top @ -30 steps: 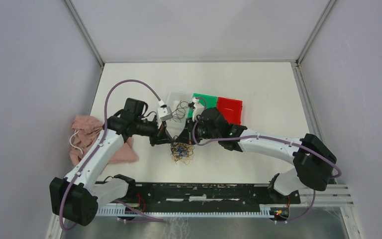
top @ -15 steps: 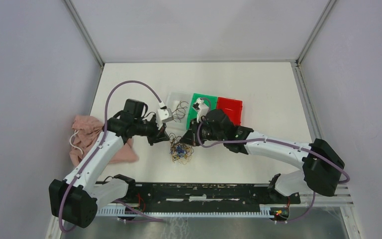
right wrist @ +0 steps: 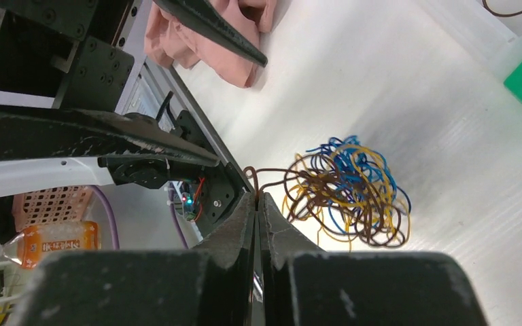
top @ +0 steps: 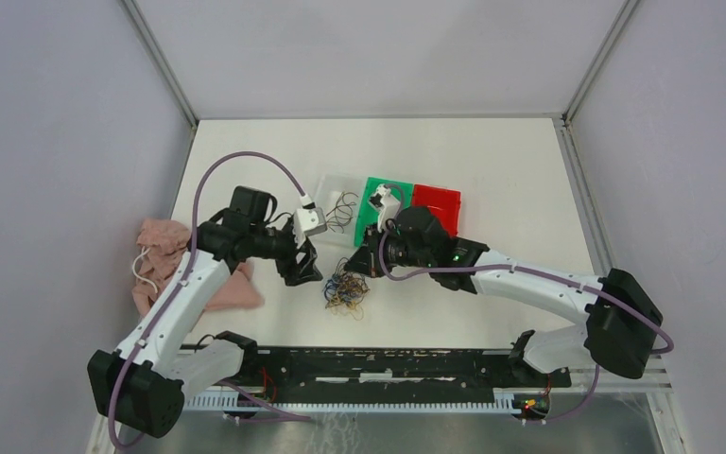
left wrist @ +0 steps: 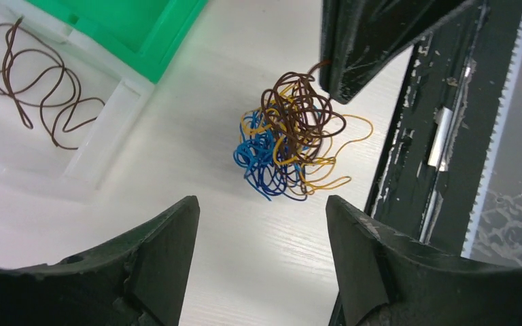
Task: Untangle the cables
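Over the table [top: 492, 180], in the top view, the cables [top: 346, 293] form one small knot against the bare white surface between the two arms, just in front of the trays. The left gripper [top: 301, 268] sits just left of the knot and the right gripper [top: 367, 263] just right of it, both angled toward it. This flanking pose suits drawing one strand out sideways while the other arm is free to steady the rest. Behind them a clear tray [top: 336, 203] holds a loose dark wire, beside a green tray [top: 378, 194] and a red tray [top: 437, 203], which suggests sorting by colour.

From the left wrist, the left jaws stand wide apart with nothing between them, poised short of the knot. The knot is a tight, curly ball. Blue loops bunch at its left, yellow-orange loops spill out to the right, and dark brown coils sit on top. One brown strand [left wrist: 316, 66] rises from the top to the tip of the right arm's dark finger.

From the right wrist, the right jaws are pressed together with that brown strand nipped at their very tips, and the strand runs back into the bundle. Holding a free end this way probably aims to pull brown clear of the other colours. Whether the knot is lifted at all cannot be told.
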`<state>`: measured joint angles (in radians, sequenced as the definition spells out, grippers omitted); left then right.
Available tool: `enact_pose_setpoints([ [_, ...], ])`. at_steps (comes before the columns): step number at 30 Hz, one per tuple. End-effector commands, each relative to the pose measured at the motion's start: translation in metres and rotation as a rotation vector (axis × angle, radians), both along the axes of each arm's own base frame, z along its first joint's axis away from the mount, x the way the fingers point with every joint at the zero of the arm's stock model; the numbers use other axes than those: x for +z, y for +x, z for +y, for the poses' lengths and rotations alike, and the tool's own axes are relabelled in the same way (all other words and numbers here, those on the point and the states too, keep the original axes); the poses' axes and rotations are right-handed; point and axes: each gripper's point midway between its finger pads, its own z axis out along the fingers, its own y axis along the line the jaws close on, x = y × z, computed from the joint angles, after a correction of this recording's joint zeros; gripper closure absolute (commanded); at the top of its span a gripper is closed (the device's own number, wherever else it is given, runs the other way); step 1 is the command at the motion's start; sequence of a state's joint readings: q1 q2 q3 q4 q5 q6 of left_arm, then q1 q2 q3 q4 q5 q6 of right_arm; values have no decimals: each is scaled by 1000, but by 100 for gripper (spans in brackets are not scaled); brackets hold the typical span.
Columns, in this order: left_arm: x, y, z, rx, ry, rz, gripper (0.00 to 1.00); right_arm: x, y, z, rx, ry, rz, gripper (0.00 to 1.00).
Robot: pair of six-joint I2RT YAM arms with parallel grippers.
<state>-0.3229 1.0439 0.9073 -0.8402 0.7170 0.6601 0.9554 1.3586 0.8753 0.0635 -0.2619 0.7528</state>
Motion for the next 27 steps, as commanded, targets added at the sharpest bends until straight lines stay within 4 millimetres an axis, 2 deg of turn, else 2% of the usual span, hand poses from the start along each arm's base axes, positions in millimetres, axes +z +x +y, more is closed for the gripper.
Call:
enact_pose_setpoints([
  [1,36,-18,-13,-132,-100,-60,23,63,2,7,22,125,-93,94],
  [6,57,-32,-27,-187,-222,-37,24,90,0,12,33,195,-94,94],
  [10,66,-20,-33,-136,-259,-45,35,105,-2,17,46,242,-89,94],
  [14,73,-7,-35,-94,-268,-65,49,105,-1,18,43,237,-85,94],
  [22,59,9,-27,-39,-203,-135,85,95,-4,19,57,211,-70,94],
  [24,57,15,-23,-22,-183,-169,91,95,-5,20,66,211,-67,94],
  [27,56,21,-19,-5,-159,-214,93,93,-6,20,72,201,-64,94],
])
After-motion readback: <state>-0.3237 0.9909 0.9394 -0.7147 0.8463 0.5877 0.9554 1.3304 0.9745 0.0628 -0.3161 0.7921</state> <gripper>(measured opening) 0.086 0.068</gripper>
